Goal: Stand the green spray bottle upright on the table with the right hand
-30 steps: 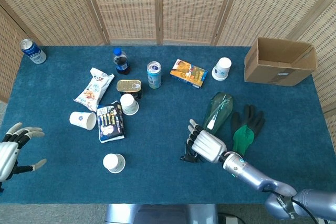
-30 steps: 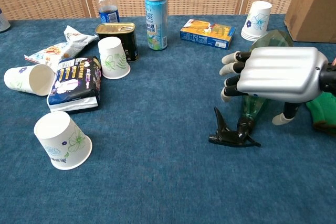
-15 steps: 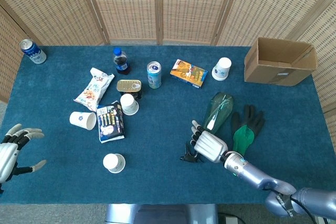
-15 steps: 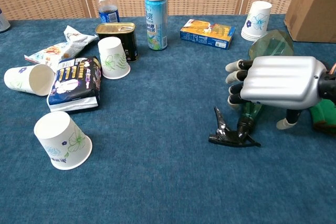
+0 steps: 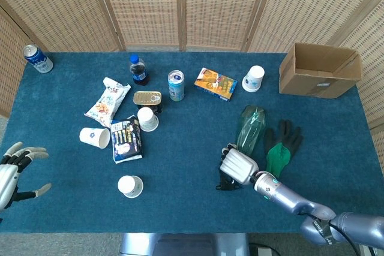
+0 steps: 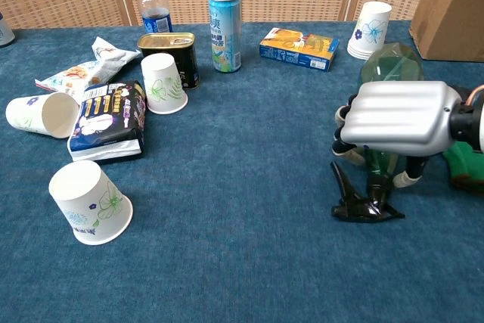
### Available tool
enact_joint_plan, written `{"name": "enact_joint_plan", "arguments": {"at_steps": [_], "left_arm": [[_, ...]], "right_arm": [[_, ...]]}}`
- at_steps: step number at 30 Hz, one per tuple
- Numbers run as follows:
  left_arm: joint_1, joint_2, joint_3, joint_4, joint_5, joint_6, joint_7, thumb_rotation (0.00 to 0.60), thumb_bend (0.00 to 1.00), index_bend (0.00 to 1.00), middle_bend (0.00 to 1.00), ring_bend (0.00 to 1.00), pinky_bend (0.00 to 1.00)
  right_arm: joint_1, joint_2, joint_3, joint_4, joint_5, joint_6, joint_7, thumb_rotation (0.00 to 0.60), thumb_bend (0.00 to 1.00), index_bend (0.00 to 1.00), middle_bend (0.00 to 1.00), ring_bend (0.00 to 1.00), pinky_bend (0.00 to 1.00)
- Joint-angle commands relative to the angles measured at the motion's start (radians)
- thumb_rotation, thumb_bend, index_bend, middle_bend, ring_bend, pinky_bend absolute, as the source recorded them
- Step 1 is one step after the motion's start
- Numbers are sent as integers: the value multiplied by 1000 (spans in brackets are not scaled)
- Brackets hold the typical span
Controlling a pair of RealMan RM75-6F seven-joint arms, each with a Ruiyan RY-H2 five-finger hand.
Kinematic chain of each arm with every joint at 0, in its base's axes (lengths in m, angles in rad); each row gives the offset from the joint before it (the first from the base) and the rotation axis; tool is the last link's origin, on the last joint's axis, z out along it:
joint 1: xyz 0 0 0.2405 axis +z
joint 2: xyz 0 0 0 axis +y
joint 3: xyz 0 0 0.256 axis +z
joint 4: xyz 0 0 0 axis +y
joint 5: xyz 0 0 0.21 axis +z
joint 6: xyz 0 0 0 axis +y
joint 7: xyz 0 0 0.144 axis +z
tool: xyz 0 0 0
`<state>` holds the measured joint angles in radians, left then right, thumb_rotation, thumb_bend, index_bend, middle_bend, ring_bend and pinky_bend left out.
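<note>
The green spray bottle (image 5: pixel 251 125) lies on its side on the blue table (image 5: pixel 180 154), its black trigger head (image 6: pixel 363 206) pointing toward the near edge. My right hand (image 5: pixel 239 165) sits over the bottle's neck with its fingers curled around it, gripping the bottle (image 6: pixel 389 62). In the chest view the back of that hand (image 6: pixel 397 119) hides the middle of the bottle. At the far left edge of the head view, my left hand (image 5: pixel 12 169) hovers with its fingers spread, holding nothing.
A green and black glove (image 5: pixel 281 145) lies just right of the bottle. A cardboard box (image 5: pixel 318 70) stands at the back right, a paper cup (image 5: pixel 254 78) and an orange carton (image 5: pixel 215 83) behind the bottle. Cups, cans, snack bags and a cola bottle (image 5: pixel 138 69) crowd the left half.
My right hand has lowered onto the bottle's neck and its fingers have curled around it. The bottle has swung, its trigger head shifting right. The left hand is nearly still.
</note>
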<state>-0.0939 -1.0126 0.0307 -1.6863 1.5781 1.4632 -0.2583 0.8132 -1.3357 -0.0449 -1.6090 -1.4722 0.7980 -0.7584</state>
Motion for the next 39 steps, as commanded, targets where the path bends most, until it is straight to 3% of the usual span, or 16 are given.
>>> {"name": "enact_joint_plan", "arguments": {"at_steps": [1, 13, 17, 27, 39], "left_arm": [[0, -2, 0, 1, 1, -1, -1, 594, 183, 296, 274, 217, 47], [1, -5, -2, 5, 7, 3, -1, 597, 183, 296, 273, 217, 82], [0, -6, -3, 4, 9, 3, 2, 596, 183, 296, 274, 217, 82], [-1, -2, -6, -7, 25, 17, 7, 597, 183, 295, 274, 217, 81], [-5, -4, -5, -14, 30, 12, 11, 596, 183, 295, 274, 216, 72]], "right_arm": [[2, 3, 3, -6, -3, 0, 15, 600, 105, 535, 517, 346, 421], [7, 13, 18, -20, -49, 23, 123, 600, 129, 608, 586, 433, 507], [2, 30, 49, -64, -31, 44, 232, 600, 129, 617, 590, 440, 513], [-12, 107, 210, -204, 118, 99, 633, 600, 128, 613, 589, 442, 513], [-27, 175, 363, -262, 379, 68, 953, 600, 107, 611, 588, 446, 513]]}}
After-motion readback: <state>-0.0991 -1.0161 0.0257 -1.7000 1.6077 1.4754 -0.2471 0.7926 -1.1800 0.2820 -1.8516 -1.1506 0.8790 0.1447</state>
